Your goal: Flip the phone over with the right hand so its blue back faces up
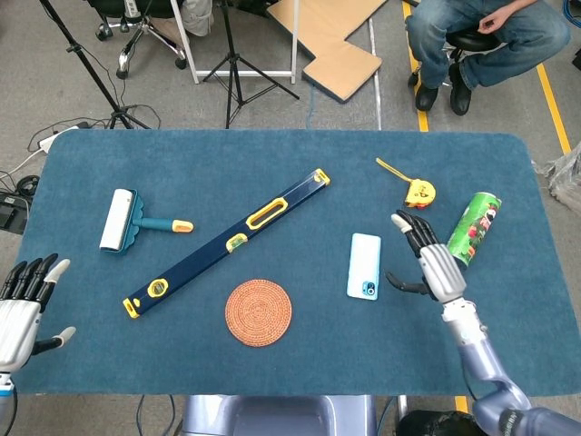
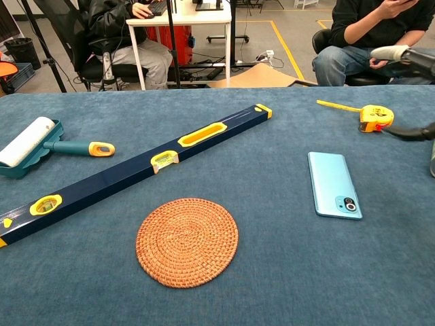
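The phone [image 1: 364,265] [image 2: 332,184] lies flat on the blue table mat, its light blue back up and its camera at the near end. My right hand [image 1: 428,261] hovers just right of it, raised off the mat, fingers spread and holding nothing. In the chest view only its fingertips [image 2: 408,54] show at the right edge. My left hand [image 1: 23,307] hangs open off the table's left front corner, far from the phone.
A long blue level [image 1: 227,242] [image 2: 136,171] runs diagonally across the middle. A woven round coaster [image 1: 259,312] [image 2: 187,242] lies near the front. A lint roller [image 1: 123,220] sits at left. A yellow tape measure [image 1: 418,192] [image 2: 375,117] and a green can [image 1: 472,230] lie right of the phone.
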{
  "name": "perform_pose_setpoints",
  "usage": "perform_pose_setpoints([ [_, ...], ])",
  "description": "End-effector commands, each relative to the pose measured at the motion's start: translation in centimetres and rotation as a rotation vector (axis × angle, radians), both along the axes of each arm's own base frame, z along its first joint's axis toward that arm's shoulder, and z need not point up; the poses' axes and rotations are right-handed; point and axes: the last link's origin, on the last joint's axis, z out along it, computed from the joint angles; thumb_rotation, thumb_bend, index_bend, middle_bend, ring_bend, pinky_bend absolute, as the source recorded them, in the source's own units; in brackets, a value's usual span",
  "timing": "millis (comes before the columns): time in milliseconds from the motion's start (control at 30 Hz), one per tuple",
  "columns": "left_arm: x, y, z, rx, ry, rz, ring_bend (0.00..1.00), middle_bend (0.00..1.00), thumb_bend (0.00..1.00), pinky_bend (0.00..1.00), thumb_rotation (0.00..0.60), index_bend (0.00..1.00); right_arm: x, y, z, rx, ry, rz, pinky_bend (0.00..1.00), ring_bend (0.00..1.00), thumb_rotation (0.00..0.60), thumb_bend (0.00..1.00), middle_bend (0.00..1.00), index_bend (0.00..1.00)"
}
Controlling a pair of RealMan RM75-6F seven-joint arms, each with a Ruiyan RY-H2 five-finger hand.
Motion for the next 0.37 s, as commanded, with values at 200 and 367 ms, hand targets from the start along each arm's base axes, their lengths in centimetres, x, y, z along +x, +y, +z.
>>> perform_pose_setpoints([
  [200, -0.2, 0.3, 0.9, 0.046, -0.029, -0.047, 0.00, 0.00, 0.00, 0.00, 0.600, 0.00, -1.5, 10.2, 6.9, -0.191, 0.283, -0.121, 0.00, 0.00, 0.600, 0.00, 0.00, 0.00],
  [367, -0.3, 0.0, 1.1, 0.048, -0.034, -0.061, 0.00, 0.00, 0.00, 0.00, 0.600, 0.00, -2.5, 12.0, 7.9, -0.217, 0.291, -0.192, 0.00, 0.00, 0.600, 0.00, 0.00, 0.00],
])
